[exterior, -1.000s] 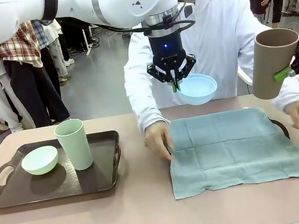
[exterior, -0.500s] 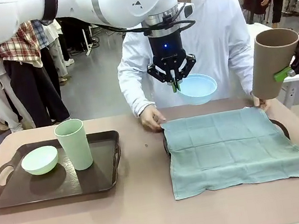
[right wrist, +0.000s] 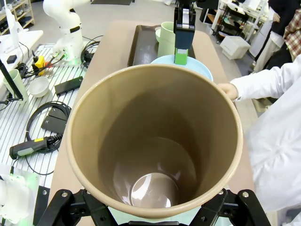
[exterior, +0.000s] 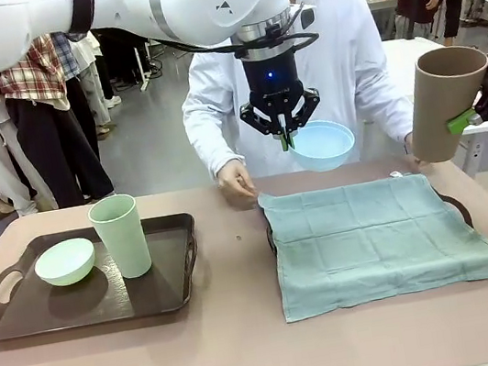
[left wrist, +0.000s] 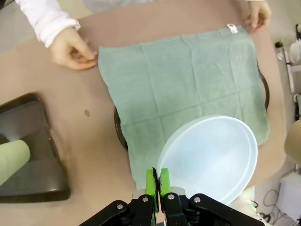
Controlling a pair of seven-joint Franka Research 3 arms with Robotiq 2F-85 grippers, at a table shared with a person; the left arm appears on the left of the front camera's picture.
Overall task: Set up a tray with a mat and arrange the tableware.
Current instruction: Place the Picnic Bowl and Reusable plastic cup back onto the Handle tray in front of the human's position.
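Mat [exterior: 378, 236] drapes rt tray [exterior: 459, 206], person's hand [exterior: 236, 181] pinching far corner.

No readable text or numbers — white tag [left wrist: 232, 28] too small.

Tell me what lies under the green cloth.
Under the green cloth lies a dark tray; only its rim shows at the cloth's left and right edges. Its inside is covered, so anything else there cannot be seen.

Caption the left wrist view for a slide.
Left gripper holds light blue bowl by its rim above green mat, person's hands at its corners.
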